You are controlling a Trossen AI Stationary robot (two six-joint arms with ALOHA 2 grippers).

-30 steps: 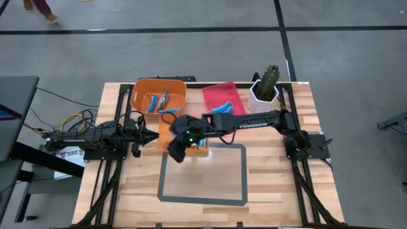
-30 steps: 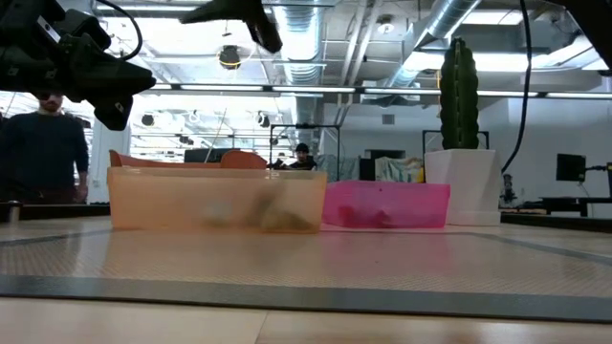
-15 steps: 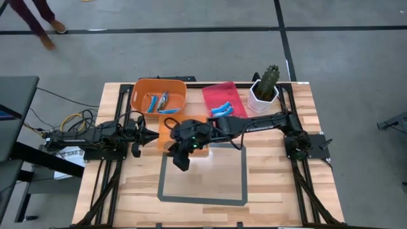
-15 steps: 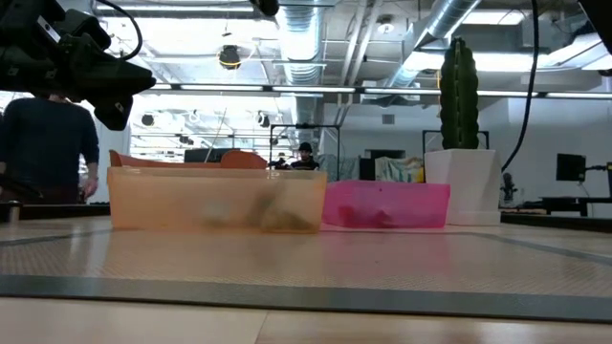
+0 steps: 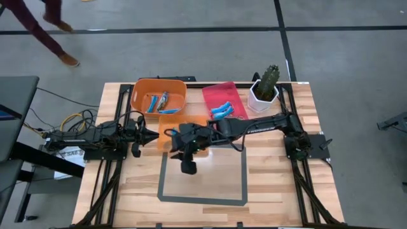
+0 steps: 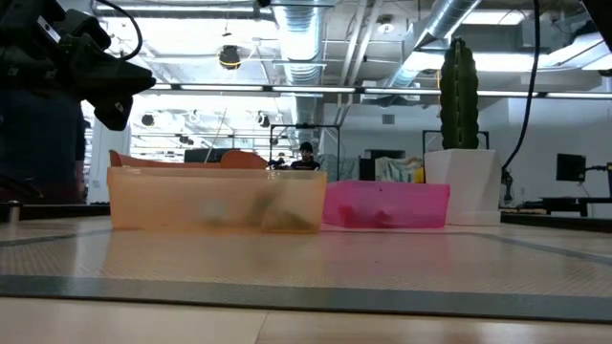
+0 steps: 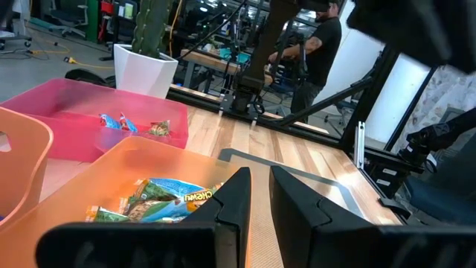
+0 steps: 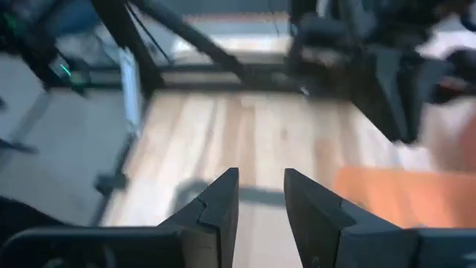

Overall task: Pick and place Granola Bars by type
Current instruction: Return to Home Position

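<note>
On the left side of the wooden table (image 5: 280, 191), the left gripper (image 5: 153, 135) hung still, pointing at the bins. Its fingers were almost together and held nothing.

Next to it were two orange bins. The orange plastic bin (image 5: 141, 88) at the back held some blue shiny wrapped bars (image 5: 151, 102) and one bar with many colours. The small square orange plastic bin (image 5: 164, 121) in front of it held blue, green and tan wrapped bars (image 7: 167, 197). The right arm hid part of this bin from above.

The right gripper (image 5: 188, 169) hovered over the top edge of the grey taped square (image 5: 203, 199), just in front of the square orange bin. Its fingers were apart, with nothing between them.

Further right, the flat pink plastic bin (image 5: 216, 92) held more blue bars (image 5: 220, 109) and a small tan one. Beside it stood a green cactus in a white pot (image 5: 262, 94).

No bars lay loose on the table, so I think the picking was done. Blue bars were in three different bins, so the sorting may not be perfect.

The wood inside and around the taped square was bare, so the right arm had lots of room to swing to its own side. The things to watch were the rim of the square orange bin under the arm and the cactus pot near its elbow.
</note>
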